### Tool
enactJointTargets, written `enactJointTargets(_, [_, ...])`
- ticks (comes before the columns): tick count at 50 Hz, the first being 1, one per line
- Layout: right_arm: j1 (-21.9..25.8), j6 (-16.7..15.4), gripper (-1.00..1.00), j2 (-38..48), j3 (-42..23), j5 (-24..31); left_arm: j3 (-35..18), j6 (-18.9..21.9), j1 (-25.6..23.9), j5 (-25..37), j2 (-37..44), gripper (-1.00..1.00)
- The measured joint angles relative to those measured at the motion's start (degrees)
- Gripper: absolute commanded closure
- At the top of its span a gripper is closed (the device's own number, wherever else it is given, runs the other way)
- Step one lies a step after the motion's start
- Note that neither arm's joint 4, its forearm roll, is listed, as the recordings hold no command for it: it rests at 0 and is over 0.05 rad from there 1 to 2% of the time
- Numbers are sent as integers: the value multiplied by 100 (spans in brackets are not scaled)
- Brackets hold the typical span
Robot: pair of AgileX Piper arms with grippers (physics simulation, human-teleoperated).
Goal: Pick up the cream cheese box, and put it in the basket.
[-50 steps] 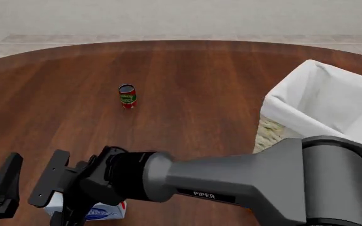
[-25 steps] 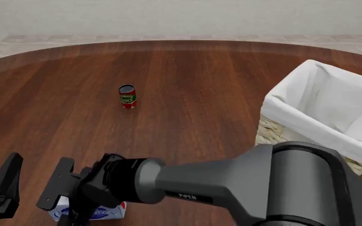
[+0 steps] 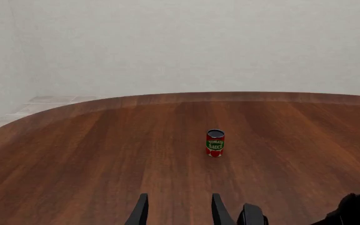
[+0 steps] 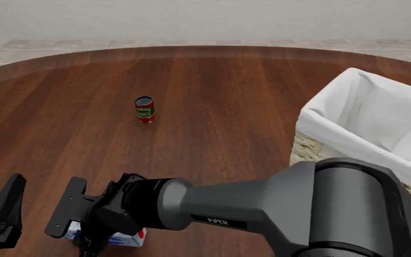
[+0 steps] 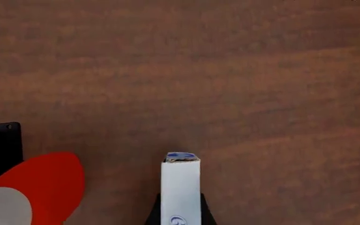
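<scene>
The right jaws (image 4: 84, 227) are clamped on the white carton (image 5: 181, 190) at the bench's (image 4: 213, 91) 7 o'clock edge; the left jaws (image 3: 178, 212) stand apart, holding nothing. A red can (image 4: 144, 109) stands toward 11 o'clock, the lined basket (image 4: 366, 126) at 3 o'clock.

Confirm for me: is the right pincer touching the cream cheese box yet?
Touching. In the right wrist view the cream cheese box stands between the right pincer fingers, their dark tips pressed against both its sides with no gap showing.
</scene>
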Motion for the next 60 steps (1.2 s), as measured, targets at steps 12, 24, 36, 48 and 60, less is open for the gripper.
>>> enactJointTargets(12, [-84, -109, 100, -457, 329, -86, 0, 0, 0, 0, 0, -100])
enactJointTargets(24, [-265, -174, 100, -1390, 893, -264, 0, 0, 0, 0, 0, -100])
enactJointTargets(36, [-627, -164, 100, -2573, 1481, -526, 0, 0, 0, 0, 0, -100])
enactJointTargets(48, [-1271, -149, 100, -3623, 1801, -634, 0, 0, 0, 0, 0, -100])
enactJointTargets(60, [-2069, 25, 100, -4335, 1824, -466, 0, 0, 0, 0, 0, -100])
